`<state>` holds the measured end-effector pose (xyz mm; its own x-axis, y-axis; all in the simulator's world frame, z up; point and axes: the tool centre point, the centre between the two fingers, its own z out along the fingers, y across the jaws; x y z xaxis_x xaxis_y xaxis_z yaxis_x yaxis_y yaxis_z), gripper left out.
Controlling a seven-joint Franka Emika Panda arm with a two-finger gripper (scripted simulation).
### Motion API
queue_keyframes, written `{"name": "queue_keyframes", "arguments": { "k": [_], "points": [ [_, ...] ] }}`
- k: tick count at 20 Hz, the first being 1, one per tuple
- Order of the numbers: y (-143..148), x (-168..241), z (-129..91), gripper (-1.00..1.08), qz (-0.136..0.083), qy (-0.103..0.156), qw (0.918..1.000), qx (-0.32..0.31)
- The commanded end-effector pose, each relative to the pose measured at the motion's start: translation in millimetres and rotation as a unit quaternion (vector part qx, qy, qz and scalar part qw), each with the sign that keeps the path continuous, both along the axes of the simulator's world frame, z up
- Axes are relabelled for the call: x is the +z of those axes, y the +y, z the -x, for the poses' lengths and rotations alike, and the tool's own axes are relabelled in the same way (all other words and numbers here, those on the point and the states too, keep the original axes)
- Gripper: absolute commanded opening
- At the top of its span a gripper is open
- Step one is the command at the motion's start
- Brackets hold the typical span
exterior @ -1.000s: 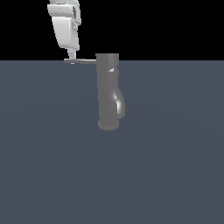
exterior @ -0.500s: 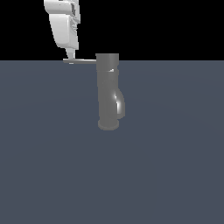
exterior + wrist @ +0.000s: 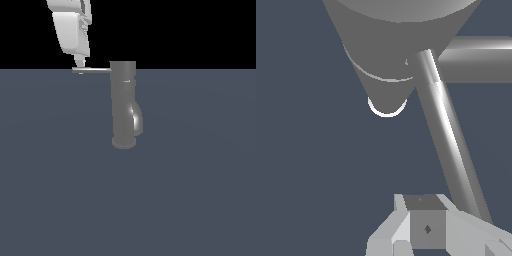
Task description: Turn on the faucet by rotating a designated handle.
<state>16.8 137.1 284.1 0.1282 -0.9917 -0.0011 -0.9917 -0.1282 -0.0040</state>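
Note:
The faucet (image 3: 123, 105) is a dull grey upright cylinder with a flared base and a short bulging spout low on its side. Its handle (image 3: 92, 70), a thin grey rod, sticks out level from the top cap toward the exterior view's left. My white gripper (image 3: 80, 65) comes down from above with its fingertips pressed together at the rod's outer end, touching it. In the wrist view the faucet (image 3: 391, 45) is seen from above, and the handle (image 3: 448, 135) runs from it down to my gripper (image 3: 426, 227). The gripper is shut and holds nothing.
A flat dark blue-grey floor (image 3: 55, 190) surrounds the faucet on all sides, with black background above it. A thicker grey bar (image 3: 481, 57) crosses behind the handle in the wrist view; I cannot tell which part of the faucet it is.
The handle's outer end is about where it was, and the rod looks about as long as before. My gripper has shifted left in the exterior view, staying at the tip.

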Motion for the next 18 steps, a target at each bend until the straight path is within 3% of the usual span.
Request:
{"name": "queue_keyframes", "arguments": {
  "k": [1,14,18],
  "points": [
    [-2,0,9,-1.00,0.001,0.002,1.0000,0.000],
    [-9,0,44,-1.00,0.001,0.002,1.0000,0.000],
    [-14,0,44,-1.00,0.001,0.000,1.0000,0.000]
  ]
}}
